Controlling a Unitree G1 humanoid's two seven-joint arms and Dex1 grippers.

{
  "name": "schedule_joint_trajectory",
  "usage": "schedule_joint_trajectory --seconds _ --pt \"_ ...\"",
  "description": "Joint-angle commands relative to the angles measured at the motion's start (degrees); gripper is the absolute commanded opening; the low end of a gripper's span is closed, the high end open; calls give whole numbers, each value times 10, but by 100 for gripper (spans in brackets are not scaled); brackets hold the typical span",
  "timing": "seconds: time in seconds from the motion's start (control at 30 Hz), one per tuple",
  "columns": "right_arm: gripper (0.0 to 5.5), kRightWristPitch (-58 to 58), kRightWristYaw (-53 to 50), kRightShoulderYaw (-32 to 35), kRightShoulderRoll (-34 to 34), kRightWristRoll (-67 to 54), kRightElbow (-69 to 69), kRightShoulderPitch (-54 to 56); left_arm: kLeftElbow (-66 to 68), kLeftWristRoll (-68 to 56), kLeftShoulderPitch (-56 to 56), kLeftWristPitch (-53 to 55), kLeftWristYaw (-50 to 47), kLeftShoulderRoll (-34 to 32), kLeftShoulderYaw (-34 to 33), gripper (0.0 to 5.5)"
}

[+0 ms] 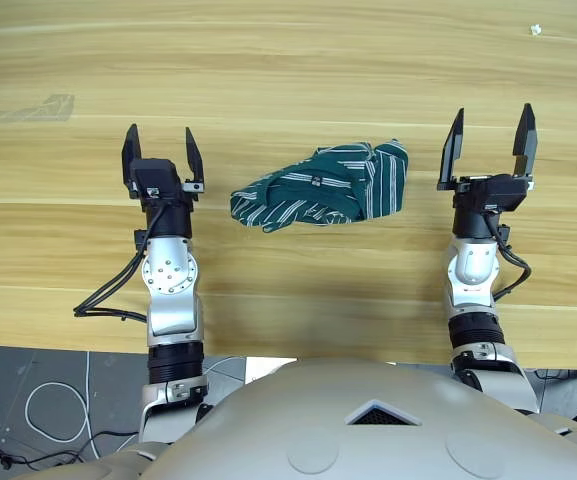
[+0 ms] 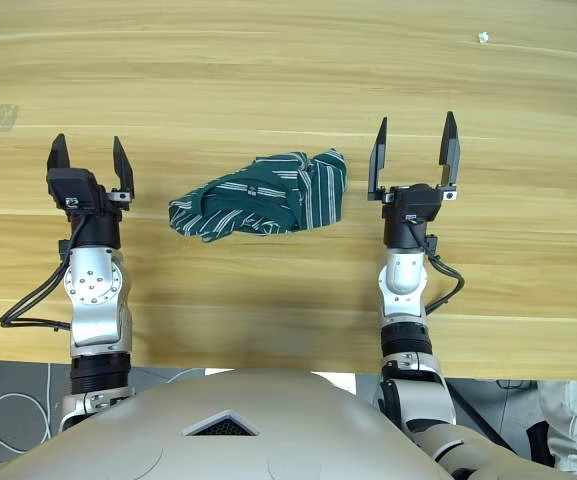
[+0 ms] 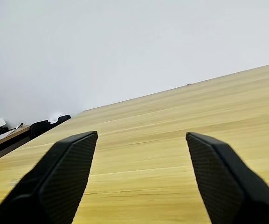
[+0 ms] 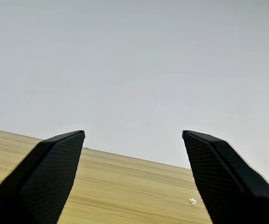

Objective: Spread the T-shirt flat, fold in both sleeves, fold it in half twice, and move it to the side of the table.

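So the shirt point(image 1: 320, 187) is a crumpled green-and-white striped lump on the table point(image 1: 268, 60). It sits between the two arms, a bit closer to the right one. Nothing's spread out yet, so I'd say we're at step one: get it flat.

The left gripper point(image 1: 160, 142) sits off to the shirt's left, fingers wide apart, holding nothing. The right gripper point(image 1: 493, 125) is just off the shirt's right end, also spread wide and empty.

How I'd do it: don't pinch the middle of the lump, you'd just lift a ball. Go for two outer edges, one per gripper, hem or shoulders if you can find them. Pinch a single layer, then pull apart low over the wood so it drags itself smooth. The right end looks bunched with folds stacked up, so grabbing several layers there is the risk.

Writing: there's a little dark tag point(image 1: 318, 181) in the middle of the lump, way too small to read. Nothing legible on the table either, just a grey smudge point(image 1: 38, 107) far left and a white scrap point(image 1: 535, 30) far right.
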State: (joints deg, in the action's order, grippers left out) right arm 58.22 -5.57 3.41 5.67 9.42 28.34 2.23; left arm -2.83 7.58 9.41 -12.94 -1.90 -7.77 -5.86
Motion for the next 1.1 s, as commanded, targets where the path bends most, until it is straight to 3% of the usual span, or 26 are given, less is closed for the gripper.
schedule_joint_trajectory --seconds 0.03,0.2,0.33,0.47,0.93,1.1 --pt "389 -2 -4 1 0 3 -3 -4 -9 45 12 -40 33 -50 26 353" --pt "389 0 -12 4 -3 7 -4 -8 -23 55 35 -133 143 -177 40 353" --pt "389 -1 -15 1 -5 9 -1 -3 4 90 45 -181 169 -240 44 353" --pt "389 0 -17 2 -5 11 3 2 19 146 47 -219 201 -283 87 353" --pt "389 2 -24 1 -4 12 9 7 48 207 21 -237 177 -298 121 353" --pt "389 1 -25 -1 -5 14 10 7 33 166 25 -241 196 -308 118 353"
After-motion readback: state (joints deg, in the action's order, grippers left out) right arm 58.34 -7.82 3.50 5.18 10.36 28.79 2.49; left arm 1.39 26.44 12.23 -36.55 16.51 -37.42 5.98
